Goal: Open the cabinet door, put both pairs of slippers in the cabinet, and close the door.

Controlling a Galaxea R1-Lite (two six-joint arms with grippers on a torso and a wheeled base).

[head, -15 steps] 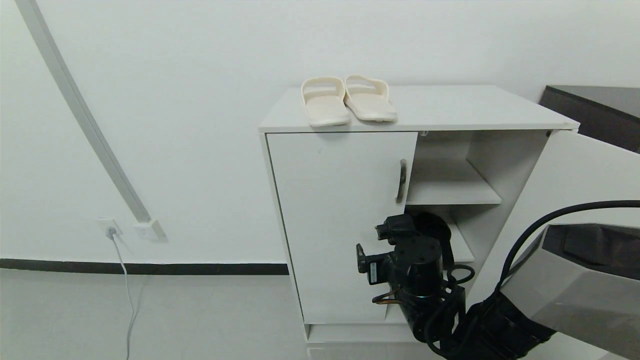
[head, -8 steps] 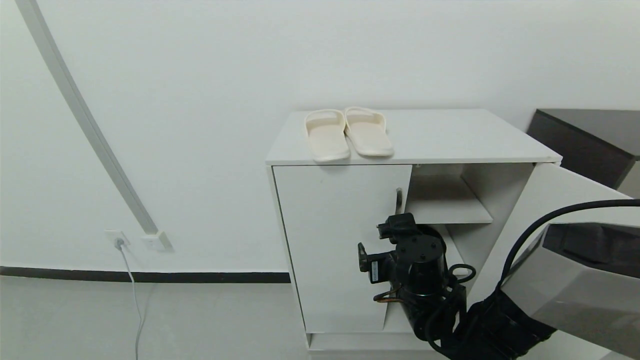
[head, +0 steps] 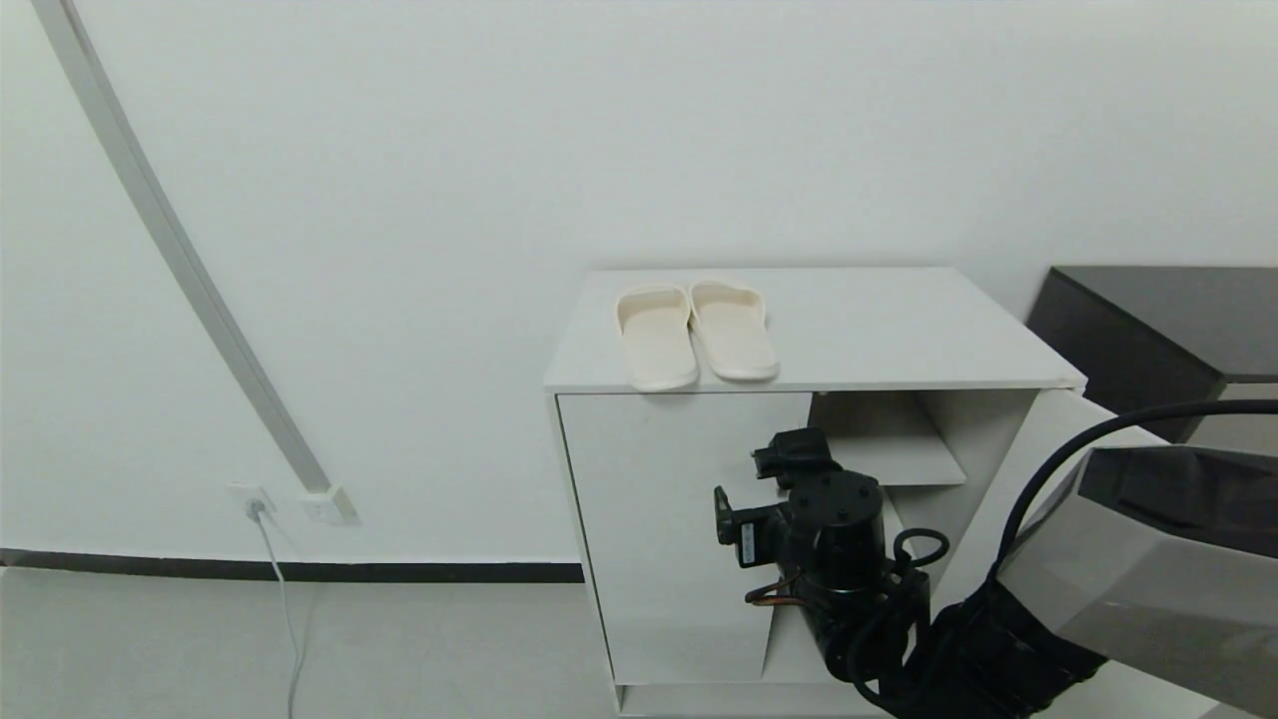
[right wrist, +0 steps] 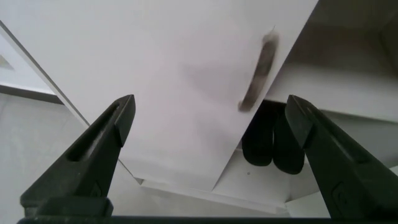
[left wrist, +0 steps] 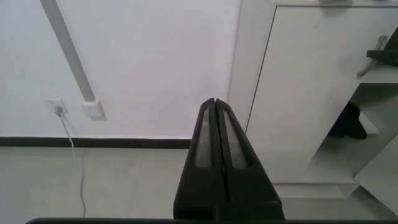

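A cream pair of slippers (head: 696, 333) lies on the top of the white cabinet (head: 879, 330), near its left front edge. The right door (head: 1038, 469) stands open and the left door (head: 679, 529) is closed. A black pair of slippers (right wrist: 273, 143) sits on the lower shelf inside, also seen as black slippers (left wrist: 351, 121) past the door edge. My right gripper (right wrist: 209, 109) is open and holds nothing, facing the left door's handle (right wrist: 261, 68). My left gripper (left wrist: 214, 106) is shut and holds nothing, low and to the left of the cabinet.
A dark cabinet (head: 1148, 320) stands to the right against the wall. A wall socket with a hanging cable (head: 250, 496) and a slanted grey conduit (head: 170, 240) are on the left wall. Open floor (head: 300, 649) lies left of the cabinet.
The head camera has risen, so the cabinet and slippers sit lower in the picture and more of the cabinet top shows. The right arm kept its place in the picture.
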